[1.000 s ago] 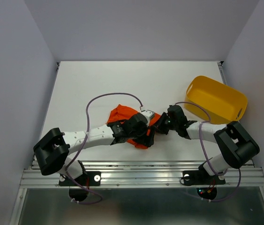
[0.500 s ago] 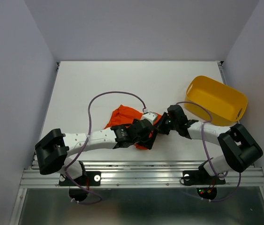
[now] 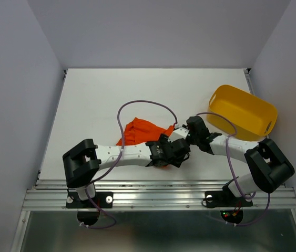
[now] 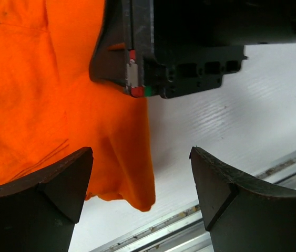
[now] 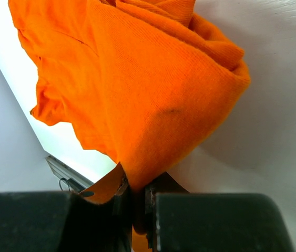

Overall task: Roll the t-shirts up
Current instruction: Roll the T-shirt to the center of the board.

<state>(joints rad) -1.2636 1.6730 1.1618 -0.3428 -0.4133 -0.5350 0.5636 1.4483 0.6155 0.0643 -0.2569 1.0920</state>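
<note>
Along the near edge we see a ribbed aluminium rail (image 3: 163,191) carrying both bases; from the near left the left arm bends at its elbow and lies low, stretched rightward across the white table (image 3: 137,89); a thin purple cable (image 3: 145,103) loops above it. The left gripper (image 4: 140,176) stands spread wide with nothing between its curved, matte black fingers (image 4: 58,194); through the gap we see the shirt's hem on the left and bare, faintly grooved tabletop on the right. From the near right the right arm folds at its elbow and reaches leftward, so the two wrists meet near the table's middle. The right gripper (image 5: 137,202) is pinched tight on a fold of the t-shirt (image 5: 137,94); the cloth rises out of the closed fingers. The t-shirt is soft, thin, fine-knit orange-red fabric, bunched in creases; it lies partly under both wrists and spreads leftward and farther. At the far right, apart from the shirt, a glossy yellow plastic tub (image 3: 240,113) with rounded corners sits askew.
</note>
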